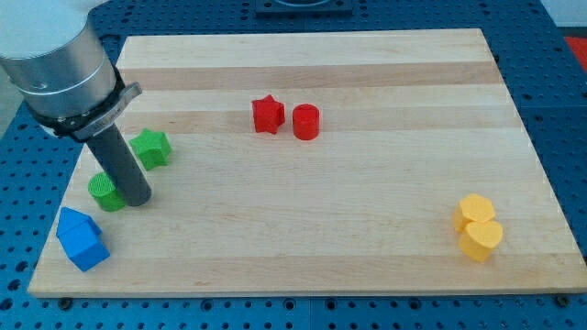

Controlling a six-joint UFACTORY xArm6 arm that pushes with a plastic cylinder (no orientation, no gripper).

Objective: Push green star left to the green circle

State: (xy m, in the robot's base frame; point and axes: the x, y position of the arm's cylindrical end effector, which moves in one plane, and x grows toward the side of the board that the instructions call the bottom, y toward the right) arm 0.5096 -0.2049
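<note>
The green star [151, 148] lies near the view's left side of the wooden board [367, 229]. The green circle [105, 193] lies below and to the left of it, partly hidden by my rod. My tip [138, 201] rests on the board right beside the green circle, on its right, and below the green star. The star and the circle are a small gap apart.
A blue block [82, 239] sits at the lower left corner. A red star [267, 115] and a red cylinder [306, 122] stand side by side at upper middle. Two yellow blocks [477, 225] sit touching at lower right.
</note>
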